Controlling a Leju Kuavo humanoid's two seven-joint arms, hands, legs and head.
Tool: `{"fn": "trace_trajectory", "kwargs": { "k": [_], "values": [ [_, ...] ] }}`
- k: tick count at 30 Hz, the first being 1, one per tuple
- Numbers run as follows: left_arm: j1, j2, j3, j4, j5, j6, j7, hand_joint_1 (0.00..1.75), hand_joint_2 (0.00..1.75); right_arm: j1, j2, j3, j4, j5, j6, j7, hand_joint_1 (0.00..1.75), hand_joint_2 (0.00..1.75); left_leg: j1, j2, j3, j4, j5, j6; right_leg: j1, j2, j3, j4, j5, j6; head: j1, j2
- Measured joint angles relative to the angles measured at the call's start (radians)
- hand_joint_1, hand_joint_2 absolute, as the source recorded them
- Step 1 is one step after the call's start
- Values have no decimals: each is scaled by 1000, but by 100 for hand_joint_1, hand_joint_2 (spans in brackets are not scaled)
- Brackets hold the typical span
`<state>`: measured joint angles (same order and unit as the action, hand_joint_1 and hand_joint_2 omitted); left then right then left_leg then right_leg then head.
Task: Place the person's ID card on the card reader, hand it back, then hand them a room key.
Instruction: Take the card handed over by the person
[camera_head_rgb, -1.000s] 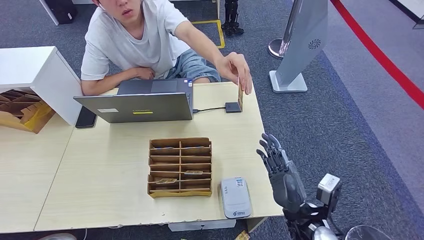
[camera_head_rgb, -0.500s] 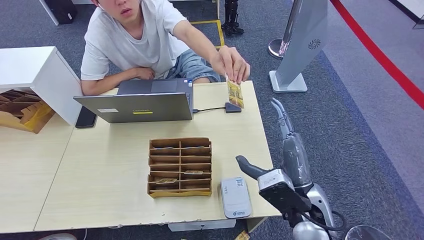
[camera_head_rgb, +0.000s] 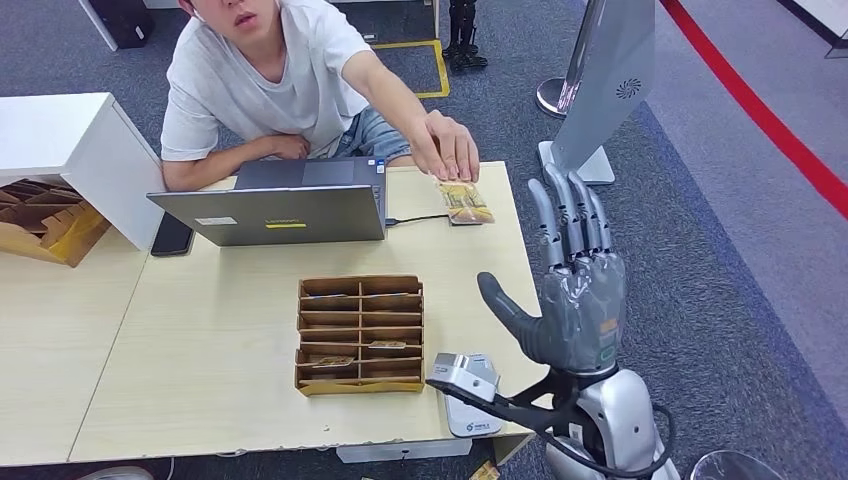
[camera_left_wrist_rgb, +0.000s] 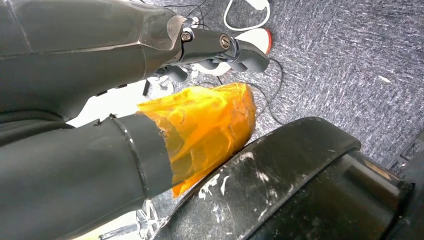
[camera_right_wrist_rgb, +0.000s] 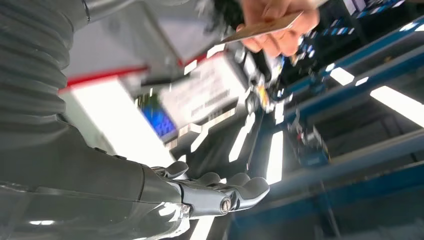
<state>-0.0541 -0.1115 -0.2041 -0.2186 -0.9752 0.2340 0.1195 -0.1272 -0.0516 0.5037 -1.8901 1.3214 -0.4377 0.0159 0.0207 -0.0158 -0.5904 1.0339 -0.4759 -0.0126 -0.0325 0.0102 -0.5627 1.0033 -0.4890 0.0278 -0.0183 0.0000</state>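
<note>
Head view has the right hand (camera_head_rgb: 578, 300) raised past the table's right edge, palm facing forward, fingers straight and spread, thumb out toward nine o'clock — it holds nothing. From the hand, at about eleven o'clock and well apart, the person's hand (camera_head_rgb: 445, 150) holds an ID card (camera_head_rgb: 466, 203) up in the air near the table's far right corner, over a small dark pad on a cable. In the right wrist view the card (camera_right_wrist_rgb: 260, 28) is pinched edge-on in the person's fingers beyond the robot's fingertips. At about seven o'clock from the hand, near the table's front edge, lies the white card reader (camera_head_rgb: 470, 398), partly behind the wrist camera. At nine o'clock sits the wooden key-card tray (camera_head_rgb: 360, 335) with a few cards in its slots. The left hand's state I cannot tell: the left wrist view gives dark body parts and an orange wrap.

Judging by this, nothing is done yet — the card is not taken; reading, returning and the room key all remain
</note>
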Motion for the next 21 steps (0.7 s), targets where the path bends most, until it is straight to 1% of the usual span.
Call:
{"fn": "trace_trajectory", "kwargs": {
  "k": [3,6,11,20,21],
  "values": [
    [0,-1,0,0,-3,0,3,0,0,-22,-3,19,33,125,-20,50,0,175,0,0,0,0,0,0,0,0,0,0,0,0,0,0],
    [0,-4,0,0,-8,0,5,0,0,-42,-7,40,67,181,-21,86,0,175,0,0,0,0,0,0,0,0,0,0,0,0,0,0],
    [-1,-5,0,0,-15,-3,10,0,0,-66,-9,65,114,206,-17,115,0,175,0,0,0,0,0,0,0,0,0,0,0,0,0,0],
    [-1,-5,0,0,-20,-4,10,0,0,-80,-9,80,159,206,-14,130,0,175,0,0,0,0,0,0,0,0,0,0,0,0,0,0],
    [-1,-5,0,0,-21,-5,10,0,0,-80,-10,81,162,204,-14,130,24,175,0,0,0,0,0,0,0,0,0,0,0,0,0,0]
  ]
}}
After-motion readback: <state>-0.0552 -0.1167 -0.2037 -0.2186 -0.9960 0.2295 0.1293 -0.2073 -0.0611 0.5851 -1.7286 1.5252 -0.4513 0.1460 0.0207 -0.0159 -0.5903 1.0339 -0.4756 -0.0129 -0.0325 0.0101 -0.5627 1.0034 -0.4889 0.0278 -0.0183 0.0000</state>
